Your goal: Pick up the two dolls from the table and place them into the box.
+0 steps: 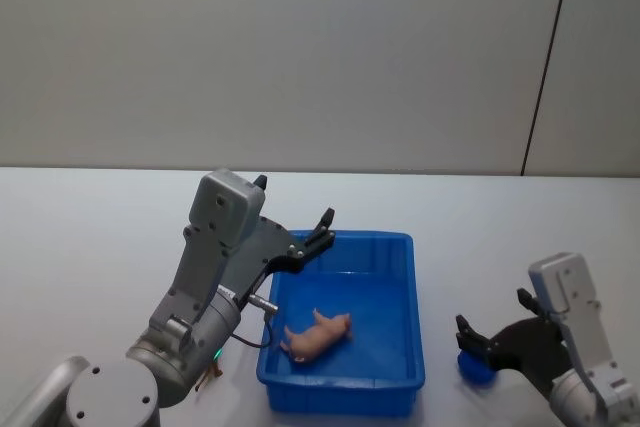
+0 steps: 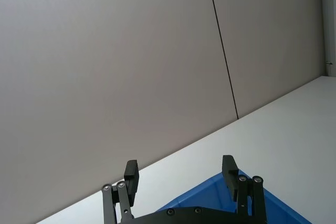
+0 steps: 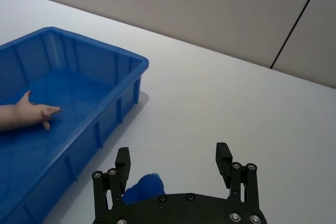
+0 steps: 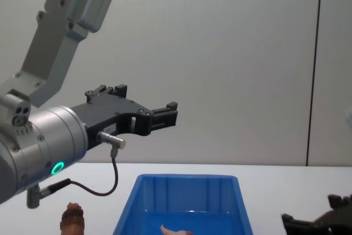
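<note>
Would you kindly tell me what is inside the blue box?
One pale pink doll lies on the floor of the box. The left arm covers part of its left edge, so that strip is unseen.

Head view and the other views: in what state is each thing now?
box: holds the pink doll
pink doll: lying in the box
brown doll: on the table, outside the box
left gripper: open, empty, raised
right gripper: open, low, by a small blue thing
</note>
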You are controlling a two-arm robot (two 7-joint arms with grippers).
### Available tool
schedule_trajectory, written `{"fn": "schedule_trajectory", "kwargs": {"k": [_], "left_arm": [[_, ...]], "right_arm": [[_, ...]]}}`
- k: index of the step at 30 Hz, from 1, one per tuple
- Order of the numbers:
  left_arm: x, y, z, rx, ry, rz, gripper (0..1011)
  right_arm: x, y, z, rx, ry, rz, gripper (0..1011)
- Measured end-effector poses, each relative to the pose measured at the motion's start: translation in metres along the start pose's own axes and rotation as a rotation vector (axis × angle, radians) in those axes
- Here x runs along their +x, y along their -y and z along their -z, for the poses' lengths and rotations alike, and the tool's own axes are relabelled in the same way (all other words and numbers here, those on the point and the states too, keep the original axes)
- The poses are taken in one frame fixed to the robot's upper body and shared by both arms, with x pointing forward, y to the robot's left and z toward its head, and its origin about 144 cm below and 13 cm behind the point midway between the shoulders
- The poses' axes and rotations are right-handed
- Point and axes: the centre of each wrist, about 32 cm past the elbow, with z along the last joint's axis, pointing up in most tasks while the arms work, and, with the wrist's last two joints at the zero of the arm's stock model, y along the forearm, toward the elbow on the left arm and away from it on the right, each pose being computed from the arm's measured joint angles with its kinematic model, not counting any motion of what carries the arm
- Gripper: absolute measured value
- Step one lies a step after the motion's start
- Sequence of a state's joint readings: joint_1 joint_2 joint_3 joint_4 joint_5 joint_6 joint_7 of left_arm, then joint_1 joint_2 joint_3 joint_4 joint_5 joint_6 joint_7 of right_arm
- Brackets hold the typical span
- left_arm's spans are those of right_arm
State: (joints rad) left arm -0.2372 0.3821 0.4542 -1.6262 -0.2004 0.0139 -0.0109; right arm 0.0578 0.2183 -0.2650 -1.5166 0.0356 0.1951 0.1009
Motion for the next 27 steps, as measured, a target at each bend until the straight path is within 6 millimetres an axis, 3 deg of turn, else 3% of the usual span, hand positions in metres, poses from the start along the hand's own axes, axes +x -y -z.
{"fn": "schedule_trajectory", "kwargs": {"k": [17,27], "left_arm": [[0.000,0.000,0.000,0.000,0.000,0.000,1001],[0.000,0.000,0.000,0.000,0.000,0.000,1002]], "right_arm": [[0.011,-0.001,0.024,-0.018,-0.066,-0.074,994],[0.011,-0.007,0.033,-0.026,-0.092,-0.095,746]]}}
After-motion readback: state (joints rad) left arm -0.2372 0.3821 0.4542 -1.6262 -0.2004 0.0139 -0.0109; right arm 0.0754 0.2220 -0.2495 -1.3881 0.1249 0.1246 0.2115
